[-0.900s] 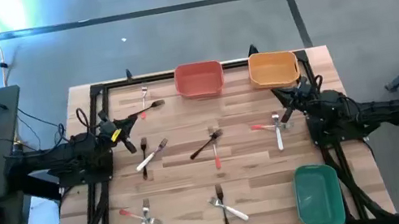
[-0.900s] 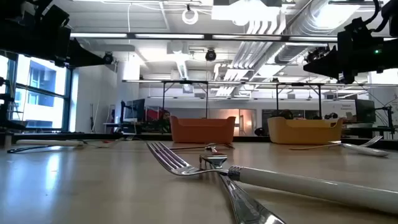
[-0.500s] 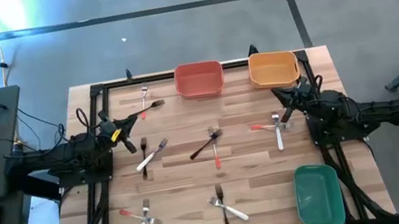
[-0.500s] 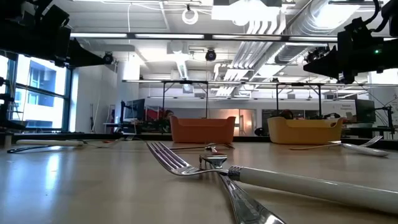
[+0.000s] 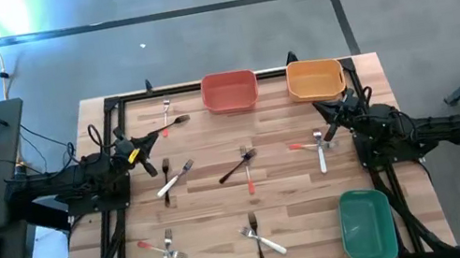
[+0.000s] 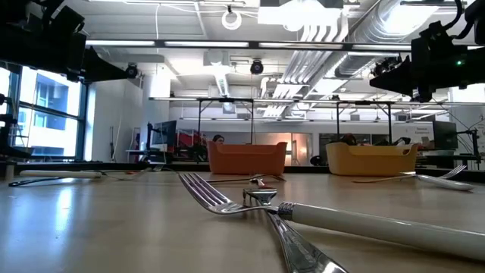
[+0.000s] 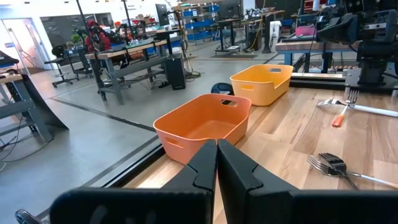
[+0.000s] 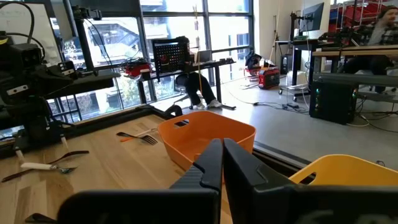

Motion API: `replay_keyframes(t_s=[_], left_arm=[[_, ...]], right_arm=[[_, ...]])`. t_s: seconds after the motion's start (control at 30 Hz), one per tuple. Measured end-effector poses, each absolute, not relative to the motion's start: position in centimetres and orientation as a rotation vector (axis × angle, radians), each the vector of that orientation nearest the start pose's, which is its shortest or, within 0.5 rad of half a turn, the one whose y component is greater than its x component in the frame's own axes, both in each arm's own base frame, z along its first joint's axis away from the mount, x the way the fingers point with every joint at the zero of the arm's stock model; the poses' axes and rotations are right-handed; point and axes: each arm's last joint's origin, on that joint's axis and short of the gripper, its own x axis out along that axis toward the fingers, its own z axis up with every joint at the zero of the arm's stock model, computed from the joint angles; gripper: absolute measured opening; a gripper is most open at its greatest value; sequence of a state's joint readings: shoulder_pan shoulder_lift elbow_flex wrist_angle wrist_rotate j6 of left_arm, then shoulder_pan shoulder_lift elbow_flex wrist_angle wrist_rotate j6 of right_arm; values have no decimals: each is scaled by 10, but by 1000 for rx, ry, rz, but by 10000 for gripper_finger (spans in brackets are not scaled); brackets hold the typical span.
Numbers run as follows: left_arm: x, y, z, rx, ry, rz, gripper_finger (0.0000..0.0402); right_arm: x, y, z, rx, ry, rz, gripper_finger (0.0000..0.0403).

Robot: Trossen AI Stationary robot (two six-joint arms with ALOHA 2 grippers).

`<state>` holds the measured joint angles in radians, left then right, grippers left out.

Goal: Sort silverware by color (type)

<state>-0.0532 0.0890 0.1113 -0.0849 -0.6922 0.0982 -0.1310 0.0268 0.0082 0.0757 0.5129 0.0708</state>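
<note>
High view: forks (image 5: 247, 166) scattered in crossed pairs over the table (image 5: 217, 217), none in the red bin (image 5: 229, 92), orange bin (image 5: 314, 79) or green bin (image 5: 367, 224); left gripper (image 5: 155, 135) parked left of the red bin, right gripper (image 5: 322, 108) just below the orange bin, both empty. Low view: white fork (image 6: 364, 224) crossed over another up close, red bin far behind. Wrist views: left fingers (image 7: 205, 169) and right fingers (image 8: 210, 163) pressed together, holding nothing, so best to open wide first, pick the top fork of a pair by its handle, avoid dragging the lower one.
</note>
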Motion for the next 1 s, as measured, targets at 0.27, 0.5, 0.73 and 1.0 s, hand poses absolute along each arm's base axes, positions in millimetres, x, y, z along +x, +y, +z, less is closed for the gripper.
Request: replay_keyframes(t_s=[0.27,0.5,0.73,1.0], left_arm=[[91,14,187,118,91,635,5],[91,14,187,118,91,636,5],[91,14,187,118,91,635,5],[91,14,187,118,91,635,5]], right_arm=[[92,-26,171,79,-81,-641,0],[92,-27,174,62,-99,-648,0],[91,-21,193,-38,-277,-463,0],[103,-15,202,-157,-249,-210,0]])
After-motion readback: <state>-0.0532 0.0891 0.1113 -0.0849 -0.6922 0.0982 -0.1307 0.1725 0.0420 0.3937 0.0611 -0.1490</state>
